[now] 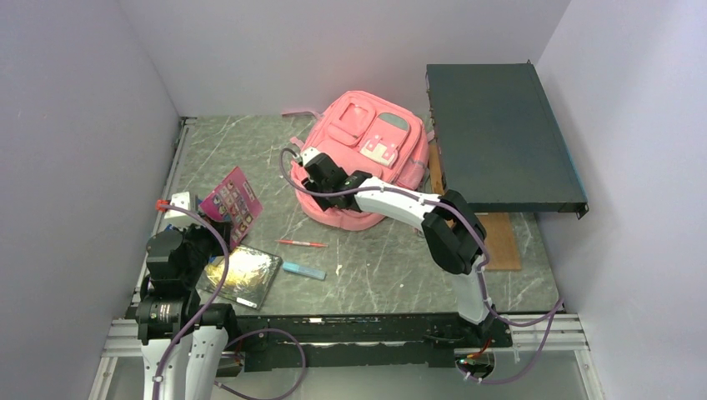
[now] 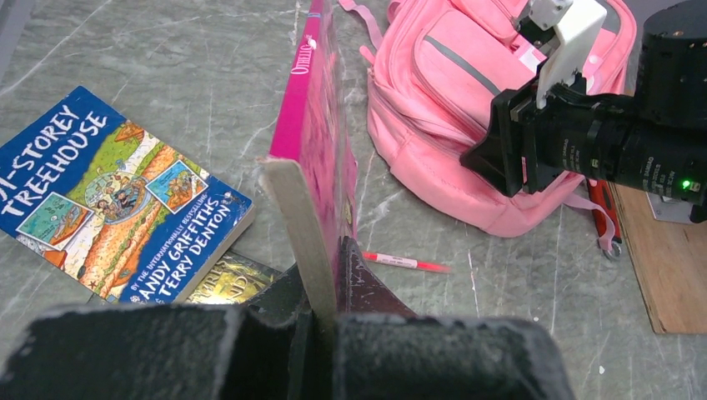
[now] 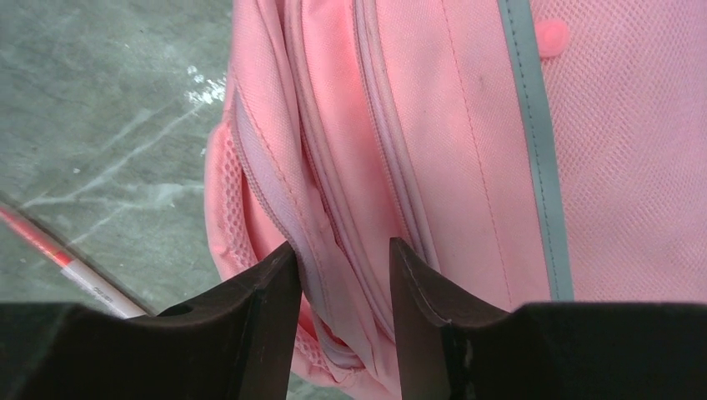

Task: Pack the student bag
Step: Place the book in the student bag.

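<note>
Bag [image 1: 367, 158] lies back-centre on table [image 1: 375, 275]; left gripper [image 2: 321, 310] clamps the upright pink book [image 2: 313, 167], right gripper [image 3: 342, 250] straddles the zip seam [image 3: 383, 167], jaws half apart, so it should pinch the flap squarely and lift before the book goes in.

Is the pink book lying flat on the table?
No, the pink book stands on edge, clamped between the left arm's jaws, while the blue book lies flat beside it.
</note>
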Robot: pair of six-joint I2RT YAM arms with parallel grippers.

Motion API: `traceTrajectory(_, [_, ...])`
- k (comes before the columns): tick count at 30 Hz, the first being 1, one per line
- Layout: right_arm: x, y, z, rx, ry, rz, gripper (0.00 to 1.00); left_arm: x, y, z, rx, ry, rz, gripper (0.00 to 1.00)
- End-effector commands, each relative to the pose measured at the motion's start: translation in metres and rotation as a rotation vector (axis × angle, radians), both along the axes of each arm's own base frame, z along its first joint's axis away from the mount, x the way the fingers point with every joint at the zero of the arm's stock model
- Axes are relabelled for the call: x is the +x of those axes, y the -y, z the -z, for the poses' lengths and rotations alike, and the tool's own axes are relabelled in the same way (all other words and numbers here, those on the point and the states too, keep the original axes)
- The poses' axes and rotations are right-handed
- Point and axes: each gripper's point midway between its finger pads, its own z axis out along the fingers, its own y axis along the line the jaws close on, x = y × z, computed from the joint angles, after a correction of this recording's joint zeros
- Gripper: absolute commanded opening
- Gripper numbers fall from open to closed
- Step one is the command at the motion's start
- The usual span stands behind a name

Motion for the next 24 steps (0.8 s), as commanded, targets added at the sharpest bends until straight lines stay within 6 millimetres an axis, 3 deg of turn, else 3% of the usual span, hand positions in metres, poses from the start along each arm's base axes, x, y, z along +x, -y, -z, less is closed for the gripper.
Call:
traceTrajectory(1, [0.02, -0.014, -0.057, 0.165, 0.06, 0.013, 0.42, 0.006, 0.002, -0.016, 0.015, 0.073, 0.021, 0.0])
traceTrajectory(12, [0.016, -0.008, -0.042, 0.171, 0.004, 0.003, 0.32, 0.01, 0.002, -0.011, 0.013, 0.042, 0.028, 0.0])
traceTrajectory(18, [0.009, -0.012, -0.036, 0.168, -0.056, -0.038, 0.07, 0.011, 0.003, -0.009, 0.01, 0.031, 0.032, 0.0])
traceTrajectory(21, [-0.003, -0.022, -0.047, 0.223, -0.108, -0.079, 0.01, 0.012, 0.003, -0.007, 0.009, 0.026, 0.032, 0.0])
traceTrajectory(24, [-0.01, -0.029, -0.071, 0.305, -0.11, -0.103, 0.0, 0.014, 0.005, -0.004, 0.006, 0.013, 0.046, 0.0])
